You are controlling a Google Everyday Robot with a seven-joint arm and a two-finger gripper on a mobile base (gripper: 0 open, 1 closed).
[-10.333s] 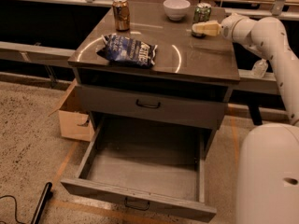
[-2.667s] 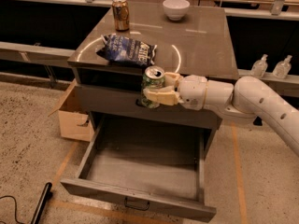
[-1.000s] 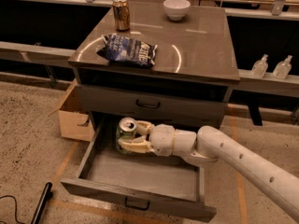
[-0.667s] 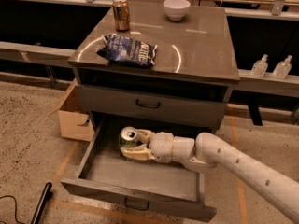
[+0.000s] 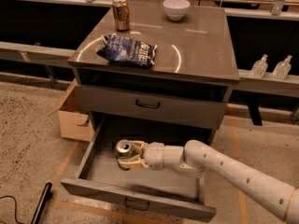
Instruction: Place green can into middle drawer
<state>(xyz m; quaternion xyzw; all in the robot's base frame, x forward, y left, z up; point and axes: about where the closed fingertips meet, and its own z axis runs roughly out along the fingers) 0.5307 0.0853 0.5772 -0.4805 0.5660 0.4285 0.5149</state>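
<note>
Now: gripper [image 5: 131,156] clamping the green can [image 5: 124,148] inside the open middle drawer [image 5: 154,178].
Its fingers are pressing the can's sides, holding it tilted with the silver top showing, low over the drawer's grey floor; whether it is touching cannot be told. The white arm [image 5: 233,171] is reaching in from the right. Directly above, the handled drawer [image 5: 148,105] is sitting shut. Higher up, a chip bag [image 5: 128,50], gold-brown can [image 5: 120,14] and bowl [image 5: 176,8] are resting on the cabinet top [image 5: 201,41].
</note>
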